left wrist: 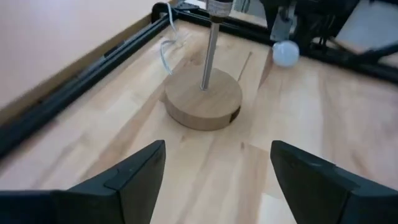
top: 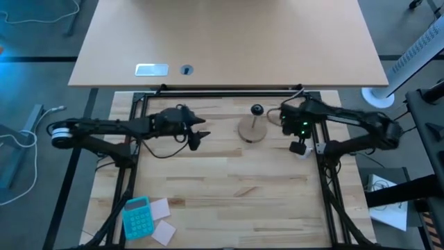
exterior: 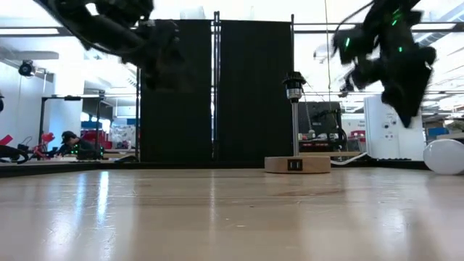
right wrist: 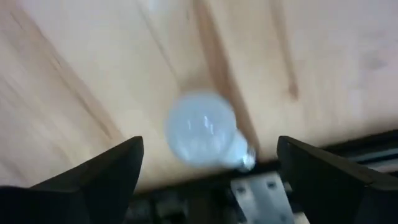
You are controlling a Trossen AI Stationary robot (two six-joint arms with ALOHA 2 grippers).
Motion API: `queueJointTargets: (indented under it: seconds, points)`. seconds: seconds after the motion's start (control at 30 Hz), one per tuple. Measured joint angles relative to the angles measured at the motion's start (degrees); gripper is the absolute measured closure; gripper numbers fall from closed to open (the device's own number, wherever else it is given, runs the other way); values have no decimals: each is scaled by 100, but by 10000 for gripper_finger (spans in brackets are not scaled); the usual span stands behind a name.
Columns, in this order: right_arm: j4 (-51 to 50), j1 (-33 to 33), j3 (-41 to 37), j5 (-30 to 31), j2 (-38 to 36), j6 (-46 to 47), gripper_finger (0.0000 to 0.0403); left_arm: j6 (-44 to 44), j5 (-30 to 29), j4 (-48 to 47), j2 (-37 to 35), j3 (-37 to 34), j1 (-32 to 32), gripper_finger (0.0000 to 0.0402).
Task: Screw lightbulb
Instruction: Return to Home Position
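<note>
The white lightbulb (right wrist: 200, 127) lies on its side on the wooden table by the right frame rail, also seen in the high view (top: 300, 148) and the low view (exterior: 444, 156). My right gripper (right wrist: 210, 149) hangs above it, pointing down, open, its fingers on either side of the bulb but well above it. The round wooden stand (left wrist: 202, 99) carries a thin post and a black socket (exterior: 293, 85) with nothing in it. My left gripper (left wrist: 217, 149) is open, raised left of the stand (top: 253, 130) and pointing toward it.
Black frame rails (top: 322, 167) border the table on the left, right and far sides. A thin cord (left wrist: 165, 53) runs from the stand toward the far rail. A teal calculator (top: 137, 217) and paper slips (top: 161, 222) lie at the near left corner.
</note>
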Motion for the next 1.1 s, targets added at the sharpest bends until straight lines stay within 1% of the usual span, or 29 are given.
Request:
queueJointTargets:
  seconds: [0.07,0.2,0.23,0.27,0.33,0.4,0.43,0.5,0.57,0.63,0.7,0.87,1.03,1.1]
  points:
    - [415,0,-4,-218,-573,336,39,-498,10,-9,-289,-217,-2,120]
    - [1737,15,-182,-846,-1910,619,39,-1606,28,112,-720,-626,-1,119]
    - [2203,15,-295,-1063,-2253,635,39,-1731,45,281,-793,-743,-13,119]
    - [2692,15,-436,-1298,-2608,667,39,-1724,140,537,-858,-893,-44,119]
    - [3705,27,-803,-1593,-3280,1014,39,-1354,494,1361,-957,-1170,-141,119]
    - [4638,118,-1220,-1693,-3886,1531,39,-982,971,2205,-1102,-1502,-223,119]
    - [5061,197,-1421,-1707,-4145,1770,39,-927,1075,2603,-1163,-1662,-259,119]
    - [5844,433,-1880,-1713,-4588,2138,39,-928,1091,3185,-1325,-2024,-352,119]
    - [6599,718,-2324,-1708,-4866,2348,39,-944,1092,3683,-1552,-2359,-435,119]
    - [7287,998,-2699,-1594,-5033,2376,39,-1051,1152,3978,-1884,-2705,-453,119]
    - [7621,1260,-3010,-1416,-5186,2337,39,-1211,1155,4074,-2274,-3015,-451,119]
    - [8111,1743,-3572,-716,-5454,2059,39,-1513,1151,4095,-3167,-3484,-451,119]
    - [8575,2125,-4040,-638,-5533,1925,39,-1541,1154,3773,-3837,-3848,-448,119]
    - [8641,2274,-4207,-616,-5518,1758,39,-1567,1215,3421,-4047,-3842,-449,119]
